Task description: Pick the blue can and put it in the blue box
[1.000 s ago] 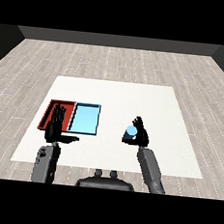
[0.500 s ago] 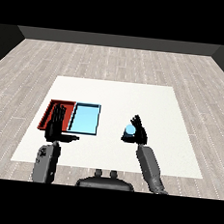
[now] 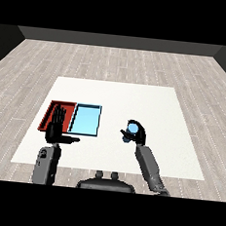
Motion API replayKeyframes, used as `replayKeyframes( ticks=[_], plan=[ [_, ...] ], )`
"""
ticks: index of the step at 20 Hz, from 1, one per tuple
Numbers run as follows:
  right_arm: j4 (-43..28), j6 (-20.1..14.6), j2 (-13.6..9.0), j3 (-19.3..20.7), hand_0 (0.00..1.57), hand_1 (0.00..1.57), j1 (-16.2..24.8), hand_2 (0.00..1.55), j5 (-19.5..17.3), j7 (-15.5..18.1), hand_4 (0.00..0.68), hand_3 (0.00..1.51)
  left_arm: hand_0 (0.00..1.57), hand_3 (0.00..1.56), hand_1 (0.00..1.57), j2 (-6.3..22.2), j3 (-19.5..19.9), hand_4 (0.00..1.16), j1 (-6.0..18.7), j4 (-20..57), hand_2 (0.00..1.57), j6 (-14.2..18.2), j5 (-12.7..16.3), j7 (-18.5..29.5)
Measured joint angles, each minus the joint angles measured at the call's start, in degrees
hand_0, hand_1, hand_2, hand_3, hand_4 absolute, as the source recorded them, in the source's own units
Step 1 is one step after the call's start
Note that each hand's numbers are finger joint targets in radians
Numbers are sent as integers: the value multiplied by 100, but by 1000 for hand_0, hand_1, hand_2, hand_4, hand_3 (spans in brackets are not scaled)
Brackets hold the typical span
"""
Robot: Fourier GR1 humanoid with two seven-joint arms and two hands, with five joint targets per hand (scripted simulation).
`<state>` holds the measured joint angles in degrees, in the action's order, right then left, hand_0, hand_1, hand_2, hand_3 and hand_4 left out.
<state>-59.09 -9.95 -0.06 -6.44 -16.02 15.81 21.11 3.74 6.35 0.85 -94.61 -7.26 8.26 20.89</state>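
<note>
While your right hand [image 3: 136, 133] is curled round the blue can [image 3: 131, 130], the can sits up in the grasp with its pale top showing between thumb and fingers. You can see hand and can to the right of the trays, apart from them, over the white bench [image 3: 150, 104]. The grey forearm runs back from it toward the lower right.

Your left hand [image 3: 56, 126] stands upright with straight fingers and the thumb stuck out sideways (it holds nothing). It overlaps the near edge of the red tray [image 3: 50, 114] in this view; whether it touches the tray you cannot tell.

The blue tray [image 3: 86, 120] lies just beside the red one, on its right, with their long sides touching. Around the bench you see a pale wood-plank floor [image 3: 117, 66].
</note>
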Motion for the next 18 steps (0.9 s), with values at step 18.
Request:
replayKeyframes(
  ticks=[18],
  plan=[
    [-1452,-704,-540,-298,1430,1430,-110,1447,-818,-1106,622,1393,0,0,0,-161,-566,0,106,30,0,66,-399,-349]
  ],
)
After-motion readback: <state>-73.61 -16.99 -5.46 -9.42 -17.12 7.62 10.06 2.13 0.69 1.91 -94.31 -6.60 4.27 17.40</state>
